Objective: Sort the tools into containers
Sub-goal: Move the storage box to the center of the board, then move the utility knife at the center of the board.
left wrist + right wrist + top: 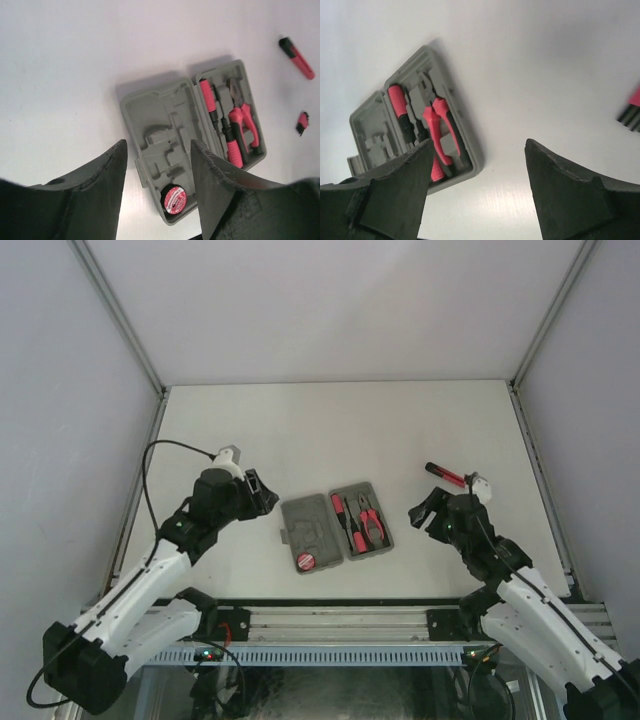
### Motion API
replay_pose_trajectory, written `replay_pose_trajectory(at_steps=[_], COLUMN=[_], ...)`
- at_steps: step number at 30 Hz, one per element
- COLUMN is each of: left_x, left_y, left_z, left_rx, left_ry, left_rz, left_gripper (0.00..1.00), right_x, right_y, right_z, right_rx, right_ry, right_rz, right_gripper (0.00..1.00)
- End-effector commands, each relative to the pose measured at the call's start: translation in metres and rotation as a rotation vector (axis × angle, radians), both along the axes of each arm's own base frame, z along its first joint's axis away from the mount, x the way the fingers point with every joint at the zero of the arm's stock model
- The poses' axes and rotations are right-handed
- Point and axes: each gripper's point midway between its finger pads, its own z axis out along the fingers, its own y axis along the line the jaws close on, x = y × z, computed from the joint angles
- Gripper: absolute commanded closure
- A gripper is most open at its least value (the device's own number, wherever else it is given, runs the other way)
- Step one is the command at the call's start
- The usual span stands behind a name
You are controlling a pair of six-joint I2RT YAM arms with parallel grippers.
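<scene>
The grey case (300, 520) is lying wide open in the middle of the white table (330, 430), about halfway between the two arms. Its right half is pretty full. Two red-handled screwdrivers (207, 95) sit head to tail in their recesses, and the red-handled pliers (245, 125) are just beside them on the outer side. The left half is mostly bare moulded slots, with only a round red-and-black disc (175, 199) down in its near corner.

Two bits are out on the table, right of the case. The slim red-black stick tool (445, 475) is lying at an angle, well apart from the case, and the small comb-like piece (302, 122) is nearer the right arm.

The left gripper (262, 492) hangs off the case's left side, fingers spread and nothing between them; from its wrist cam you look straight through the gap at the case. The right gripper (425, 512) is on the other side, between the case and the loose tools, also released and empty-handed. Neither one touches anything.
</scene>
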Motion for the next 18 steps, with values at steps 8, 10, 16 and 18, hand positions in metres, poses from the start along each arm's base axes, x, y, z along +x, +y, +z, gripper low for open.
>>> replay_pose_trajectory(at_steps=[8,10,16,18], left_x=[-0.015,-0.020,-0.028,-0.031], left_y=[0.031,0.035,0.046,0.048], left_z=[0.078,0.079,0.080,0.080], left_rx=[0.048,0.067,0.143,0.165], left_ry=[-0.203,-0.204,-0.224,-0.232], left_rz=[0.039,0.034,0.011,-0.004], left_gripper=[0.34,0.34,0.33,0.33], right_x=[-0.012,-0.009,0.013,0.023], right_y=[-0.063,-0.066,-0.066,-0.065], right_z=[0.025,0.027,0.027,0.026], right_rx=[-0.139,-0.172,-0.236,-0.230], right_ry=[0.010,0.014,0.064,0.072], right_rz=[-0.267,-0.257,-0.200,-0.193], right_gripper=[0.26,0.25,0.25,0.25])
